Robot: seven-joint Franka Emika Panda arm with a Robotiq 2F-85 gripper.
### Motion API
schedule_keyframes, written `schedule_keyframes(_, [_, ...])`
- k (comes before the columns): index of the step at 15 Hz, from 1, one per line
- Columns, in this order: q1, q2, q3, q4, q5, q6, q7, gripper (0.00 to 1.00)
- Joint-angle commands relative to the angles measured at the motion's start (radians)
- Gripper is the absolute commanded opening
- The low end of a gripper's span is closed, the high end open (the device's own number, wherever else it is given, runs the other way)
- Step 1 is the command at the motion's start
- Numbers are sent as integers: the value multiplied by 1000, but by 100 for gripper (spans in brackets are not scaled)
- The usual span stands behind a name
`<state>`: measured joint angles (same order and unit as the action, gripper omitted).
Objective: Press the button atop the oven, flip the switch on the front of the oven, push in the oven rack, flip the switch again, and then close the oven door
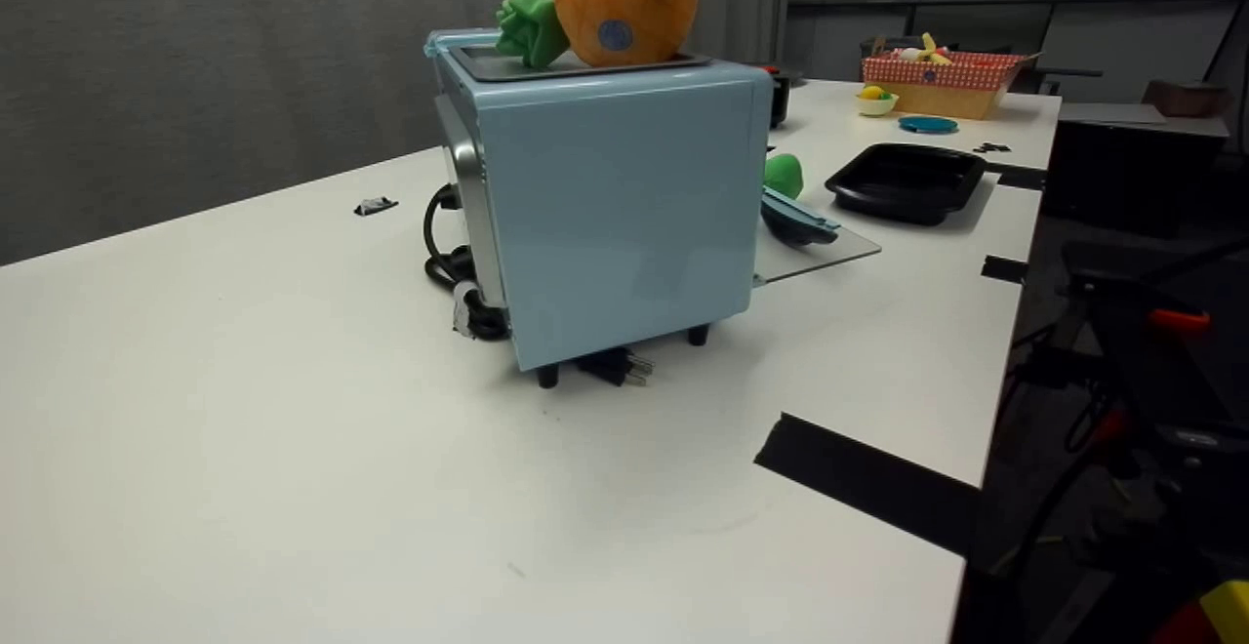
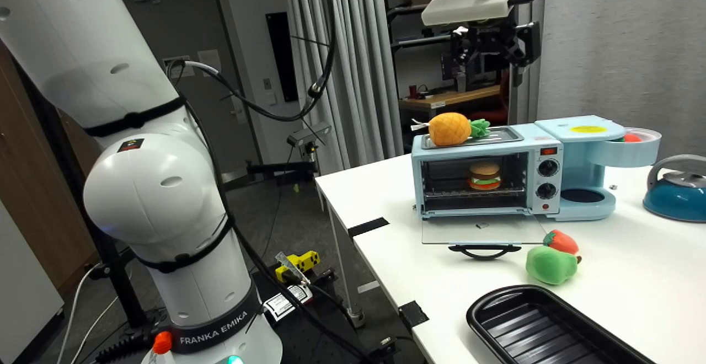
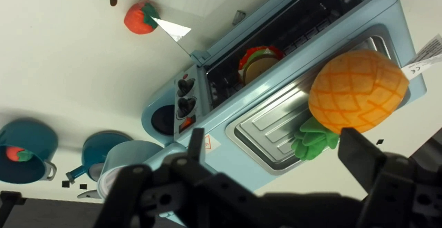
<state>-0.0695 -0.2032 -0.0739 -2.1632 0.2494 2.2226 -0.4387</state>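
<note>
The light blue oven [image 1: 624, 215] stands on the table; its front shows in an exterior view [image 2: 474, 153] and its top in the wrist view [image 3: 276, 74]. The glass door [image 2: 480, 231] is open, folded down, with its black handle [image 2: 485, 252] outward. A toy burger [image 2: 485, 176] sits inside on the wire rack [image 2: 441, 193]. The front panel has an orange-red switch [image 2: 548, 151], also in the wrist view [image 3: 187, 122], above two black knobs [image 2: 546, 179]. A yellow oval [image 2: 588, 129] marks the side unit's top. My gripper [image 2: 488, 74] is open and empty, high above the oven [image 3: 272, 131].
A plush pineapple [image 2: 449, 129] lies on the metal tray [image 3: 276, 131] atop the oven. A green toy [image 2: 551, 265] and a toy strawberry [image 2: 561, 241] lie near the door's corner. A black tray [image 2: 546, 325] and a teal kettle [image 2: 678, 196] stand on the table.
</note>
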Motion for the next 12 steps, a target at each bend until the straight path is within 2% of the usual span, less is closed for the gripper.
schedule_keyframes(1, [26,-82,-33,-75,16,4,-55,100])
schedule_keyframes(7, [36,-127,-59,-135,9,7,-85,100])
schedule_keyframes(12, [25,-109,-71,-203,-27,8,-72,100])
